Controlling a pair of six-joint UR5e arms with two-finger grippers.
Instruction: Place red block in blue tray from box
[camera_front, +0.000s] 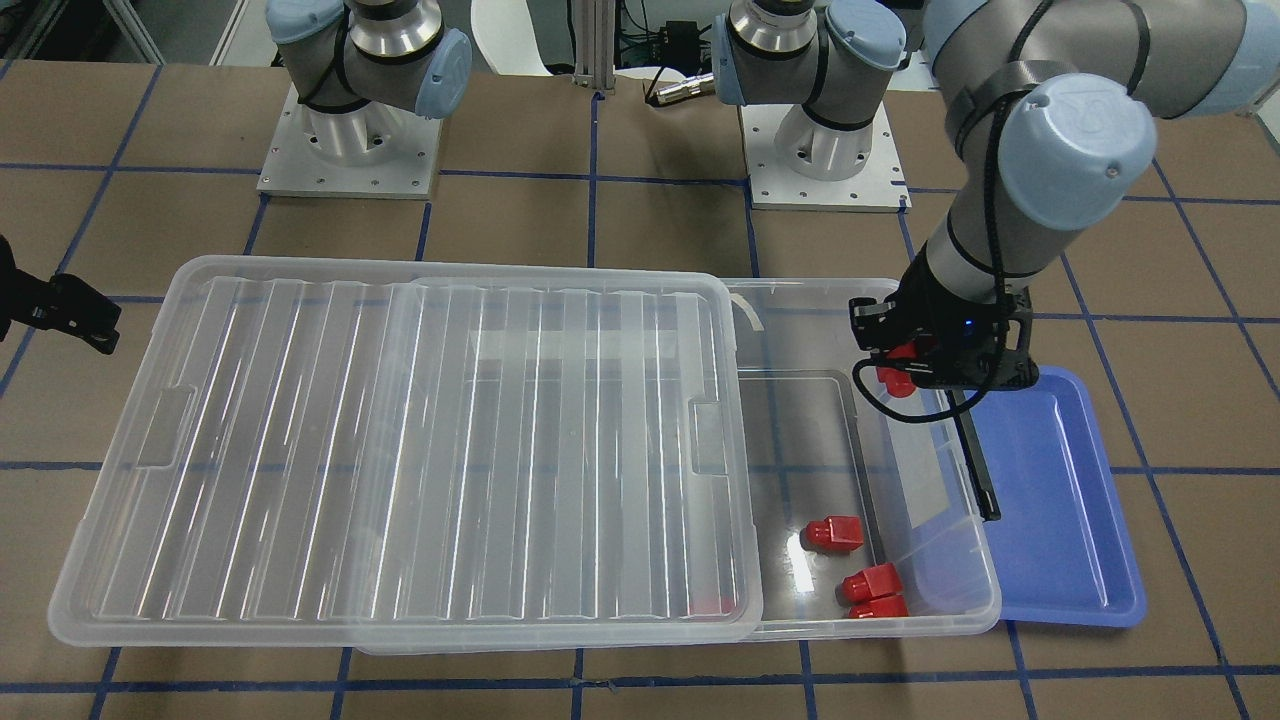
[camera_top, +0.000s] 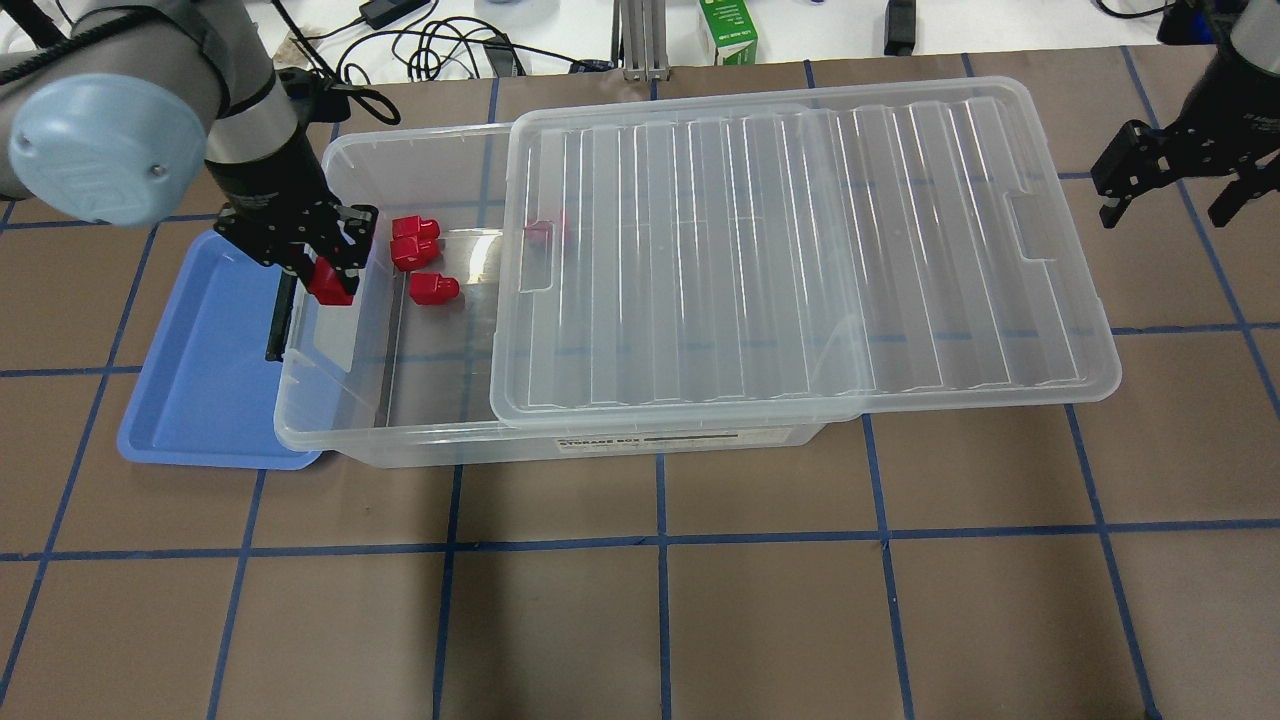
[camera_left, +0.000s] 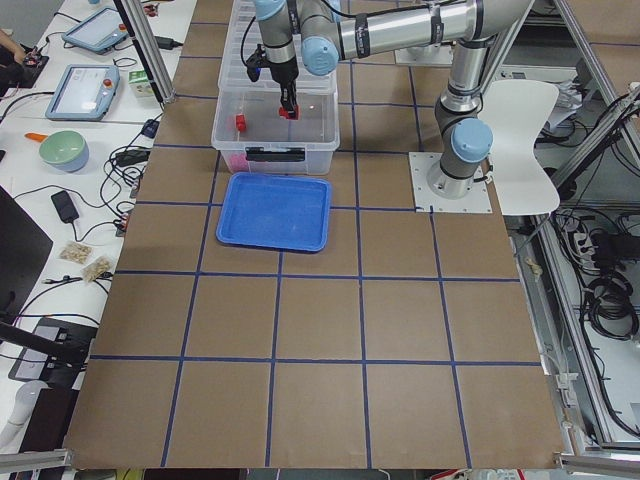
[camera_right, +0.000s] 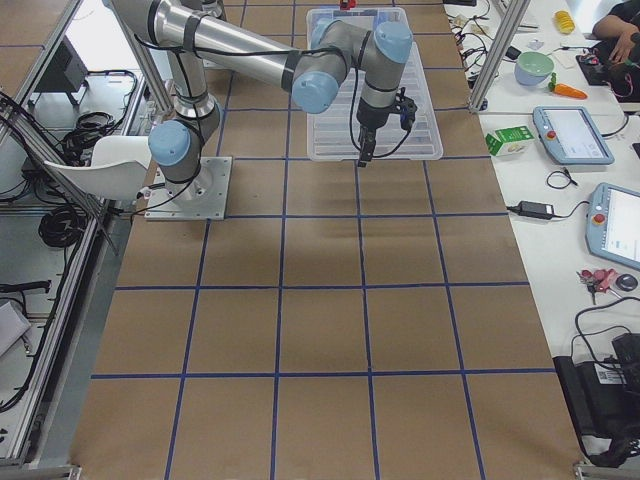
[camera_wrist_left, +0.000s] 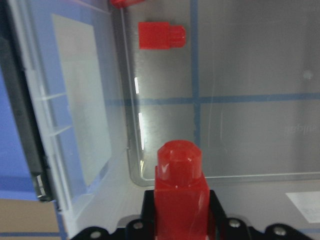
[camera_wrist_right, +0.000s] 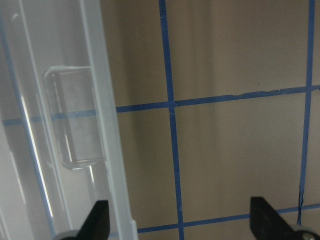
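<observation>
Pinches one red block (camera_top: 328, 283) between the fingers (camera_wrist_left: 214, 212) of the left gripper (camera_top: 326, 272), clear of the floor of the box (camera_top: 420, 440) and right over its short end wall, beside the black latch bar (camera_top: 277, 325). Carries the block with its long axis running out along the fingers, round stub foremost, as seen from the left wrist. Needs only one direction from here: outward across that end wall to the blue tray (camera_top: 190, 400), flat on the table (camera_top: 660, 600) just beside the box on the robot's left, with no block in it yet. Calls, by my judgement, for a sideways shift away from the lid (camera_top: 800, 250) before any lowering, since the rim and latch bar sit beneath and could catch the stub. Stands near-vertical at the wrist, forearm reaching in from the robot's left. Shows three more red blocks (camera_top: 412, 250) on the box floor in the uncovered part, toward the side far from the robot, and a fourth dimly under the lid's edge. Hangs the right gripper (camera_top: 1168, 205) well apart at the lid's other end, fingers spread and empty, plainly the farther arm from the tray
</observation>
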